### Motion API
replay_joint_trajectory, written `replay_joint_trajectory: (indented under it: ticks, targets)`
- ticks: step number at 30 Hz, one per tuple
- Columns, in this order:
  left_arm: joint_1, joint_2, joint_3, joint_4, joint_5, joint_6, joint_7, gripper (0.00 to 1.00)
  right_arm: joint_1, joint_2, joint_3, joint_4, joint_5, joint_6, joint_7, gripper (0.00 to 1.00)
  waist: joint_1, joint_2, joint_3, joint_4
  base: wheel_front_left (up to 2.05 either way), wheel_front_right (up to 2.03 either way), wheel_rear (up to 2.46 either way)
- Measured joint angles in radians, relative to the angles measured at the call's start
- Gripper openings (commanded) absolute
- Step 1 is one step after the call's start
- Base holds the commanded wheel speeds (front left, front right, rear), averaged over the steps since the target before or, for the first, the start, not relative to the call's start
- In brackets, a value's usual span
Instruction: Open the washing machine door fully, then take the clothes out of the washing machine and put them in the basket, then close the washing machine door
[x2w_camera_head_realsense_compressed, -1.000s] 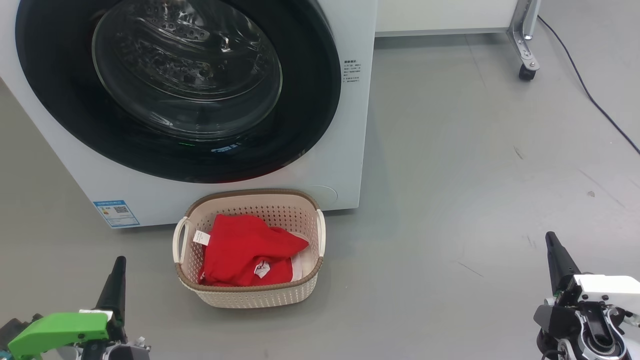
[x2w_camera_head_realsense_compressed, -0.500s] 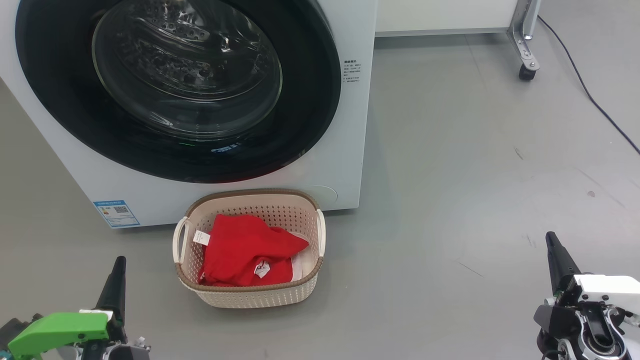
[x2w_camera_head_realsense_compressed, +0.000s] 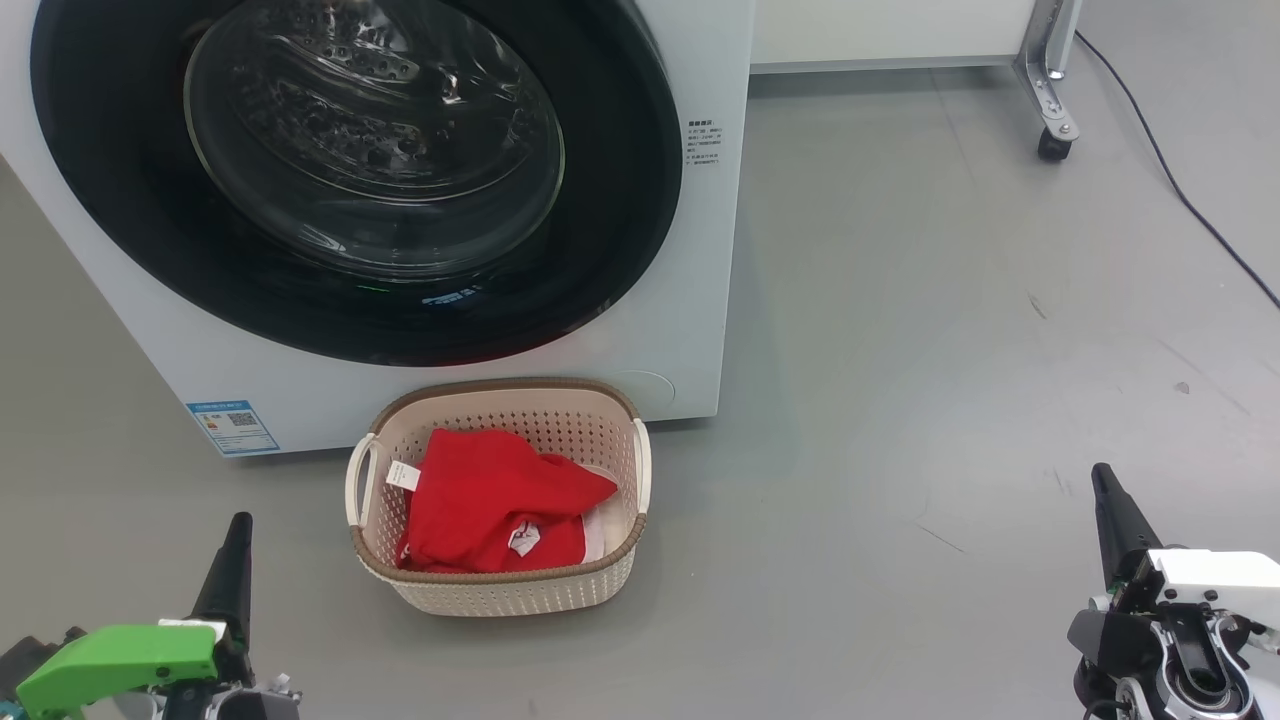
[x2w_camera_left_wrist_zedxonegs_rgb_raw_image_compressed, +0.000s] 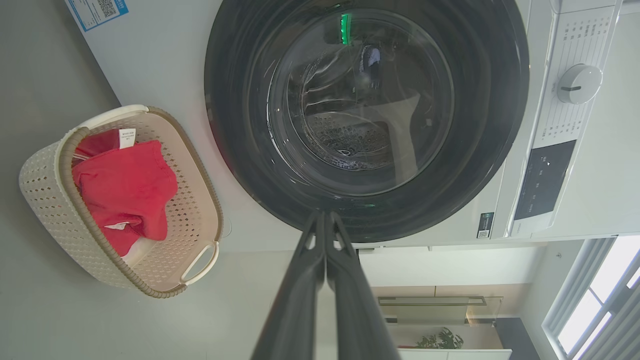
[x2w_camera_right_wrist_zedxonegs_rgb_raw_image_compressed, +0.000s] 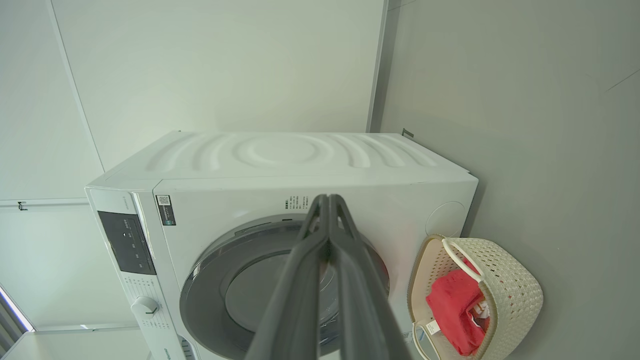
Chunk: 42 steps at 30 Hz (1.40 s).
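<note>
door: washing machine door (x2w_camera_head_realsense_compressed: 620, 200) shut
clothes (x2w_camera_head_realsense_compressed: 490, 500): red, in the basket (x2w_camera_head_realsense_compressed: 500, 595)
basket: on floor (x2w_camera_head_realsense_compressed: 900, 300) by the washing machine (x2w_camera_head_realsense_compressed: 705, 300)
left fingers (x2w_camera_head_realsense_compressed: 228, 575): pressed together, empty
right fingers (x2w_camera_head_realsense_compressed: 1115, 525): pressed together, empty

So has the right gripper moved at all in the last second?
No. In the head view the right gripper sits in the same spot, the same way off from the basket and the washing machine, fingers shut.
</note>
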<state>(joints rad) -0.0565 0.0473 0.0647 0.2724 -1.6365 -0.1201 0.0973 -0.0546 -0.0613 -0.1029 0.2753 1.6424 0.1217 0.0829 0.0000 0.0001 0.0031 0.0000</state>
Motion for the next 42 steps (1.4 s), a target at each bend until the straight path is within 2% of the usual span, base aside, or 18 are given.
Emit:
replay_joint_trajectory:
  ticks: [42]
  targets:
    - [0.000, -0.001, 0.001, 0.000, 0.001, 0.000, 0.003, 0.00, 0.000, 0.001, -0.003, 0.000, -0.001, 0.000, 0.001, 0.00, 0.0000, 0.0000, 0.000, 0.000, 0.00, 0.00, 0.00]
